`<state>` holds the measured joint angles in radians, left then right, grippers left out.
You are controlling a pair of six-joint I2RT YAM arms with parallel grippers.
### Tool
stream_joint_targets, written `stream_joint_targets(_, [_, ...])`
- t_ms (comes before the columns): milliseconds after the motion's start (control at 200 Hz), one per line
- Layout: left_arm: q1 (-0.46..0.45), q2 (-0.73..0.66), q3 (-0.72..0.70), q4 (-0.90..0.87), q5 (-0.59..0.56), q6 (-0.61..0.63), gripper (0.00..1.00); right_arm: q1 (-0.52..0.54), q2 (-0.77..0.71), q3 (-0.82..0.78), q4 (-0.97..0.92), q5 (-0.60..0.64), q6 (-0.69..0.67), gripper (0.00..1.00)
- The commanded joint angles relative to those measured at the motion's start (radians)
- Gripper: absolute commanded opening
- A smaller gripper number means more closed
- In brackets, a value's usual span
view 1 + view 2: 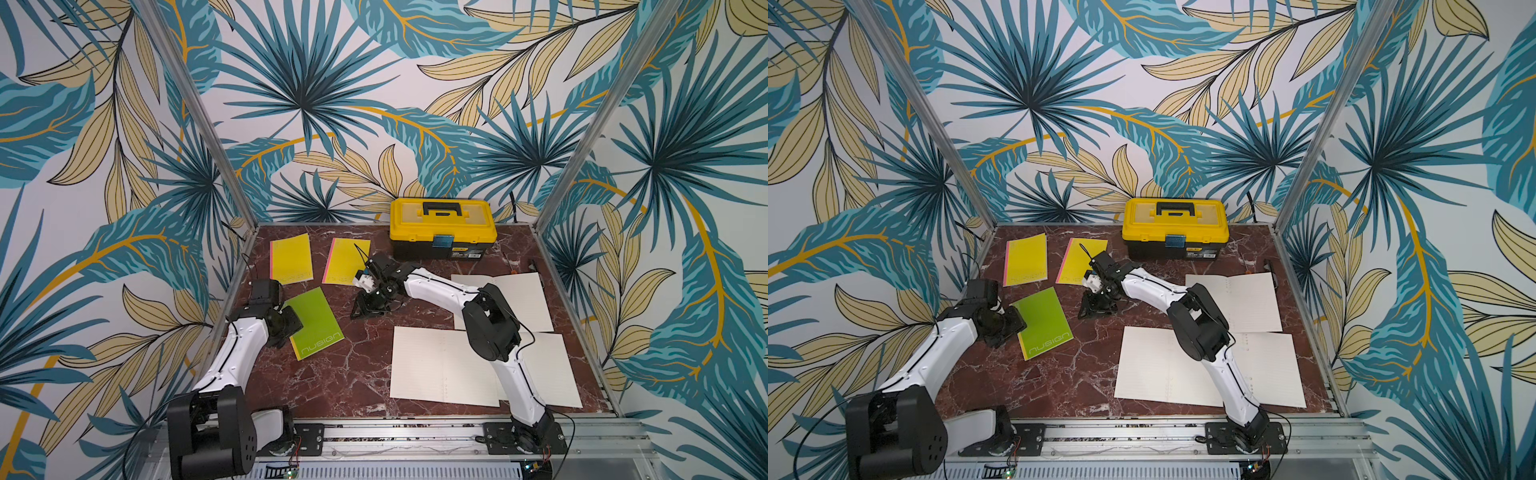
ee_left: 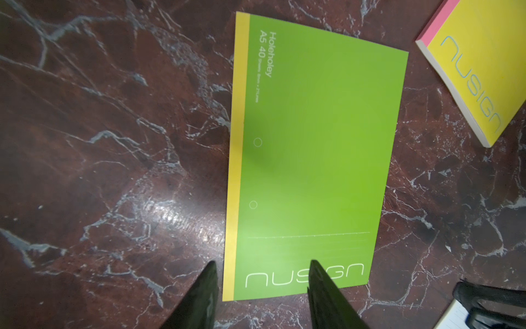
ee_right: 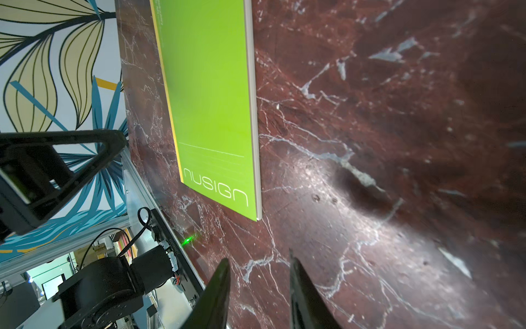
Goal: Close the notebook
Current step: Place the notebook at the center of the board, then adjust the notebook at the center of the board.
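Note:
A green notebook (image 1: 318,322) (image 2: 313,142) lies shut and flat on the marble table, left of centre. My left gripper (image 1: 286,326) (image 2: 262,263) is open at its near-left corner. One of its fingers is over the cover and the other is over bare marble beside the yellow spine strip. My right gripper (image 1: 365,305) (image 3: 259,256) is open over bare marble to the right of the green notebook (image 3: 210,99), holding nothing. Three notebooks lie open with white lined pages up on the right side, two near (image 1: 440,365) and one farther back (image 1: 523,299), partly hidden by the right arm.
Two shut yellow notebooks (image 1: 291,257) (image 1: 347,259) lie at the back left. A yellow and black toolbox (image 1: 442,226) stands at the back centre. The table (image 1: 332,386) is walled on three sides, with aluminium posts at the back corners.

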<state>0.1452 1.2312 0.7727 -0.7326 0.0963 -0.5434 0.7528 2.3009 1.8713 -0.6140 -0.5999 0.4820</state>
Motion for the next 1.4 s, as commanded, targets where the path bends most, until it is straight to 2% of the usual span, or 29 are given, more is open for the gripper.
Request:
stream_joint_targets(0, [0.016, 0.021, -0.015, 0.036, -0.016, -0.022, 0.52, 0.026, 0.052, 0.038, -0.044, -0.012, 0.001, 0.33])
stream_joint_targets(220, [0.031, 0.130, -0.026, 0.118, 0.005, -0.033, 0.47, 0.039, 0.103, 0.067, -0.046, -0.014, 0.008, 0.32])
stream_joint_targets(691, [0.074, 0.327, 0.053, 0.237, 0.009, -0.019, 0.46, 0.045, 0.166, 0.130, -0.059, -0.031, 0.012, 0.32])
stream_joint_targets(731, [0.078, 0.340, 0.063, 0.237, 0.011, -0.015, 0.46, 0.075, 0.171, 0.136, -0.064, -0.031, 0.011, 0.32])
stream_joint_targets(1187, [0.126, 0.414, 0.154, 0.243, 0.051, 0.027, 0.46, 0.121, 0.235, 0.199, -0.073, -0.040, 0.041, 0.32])
stream_joint_targets(1397, [0.145, 0.451, 0.207, 0.234, 0.075, 0.044, 0.45, 0.140, 0.284, 0.284, -0.085, -0.049, 0.061, 0.32])
